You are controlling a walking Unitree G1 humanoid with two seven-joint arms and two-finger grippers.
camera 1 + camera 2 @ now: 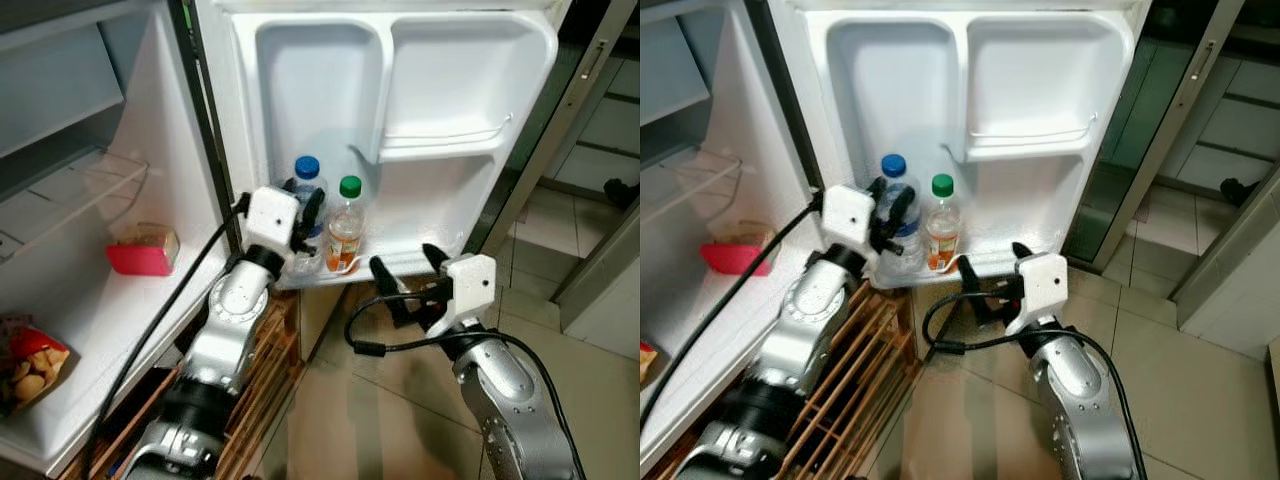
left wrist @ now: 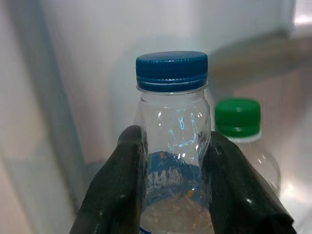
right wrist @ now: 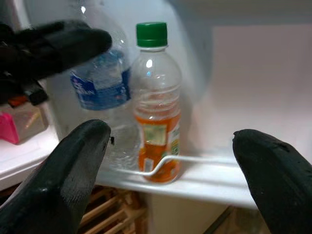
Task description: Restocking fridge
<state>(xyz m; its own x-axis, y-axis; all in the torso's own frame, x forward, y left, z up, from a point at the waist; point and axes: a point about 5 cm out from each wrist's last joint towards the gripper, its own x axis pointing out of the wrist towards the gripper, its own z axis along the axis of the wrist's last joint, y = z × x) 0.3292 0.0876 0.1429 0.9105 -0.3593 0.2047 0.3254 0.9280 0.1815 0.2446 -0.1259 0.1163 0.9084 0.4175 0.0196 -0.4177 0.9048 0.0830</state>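
Fridge door stands open, with a blue-capped water bottle standing upright on its bottom shelf, just beside a green-capped bottle of orange drink. The left hand reaches up and forward from its bent silver arm, fingers clamped on the water bottle below the neck. The right hand hovers near the shelf's front edge, fingers spread apart and empty.
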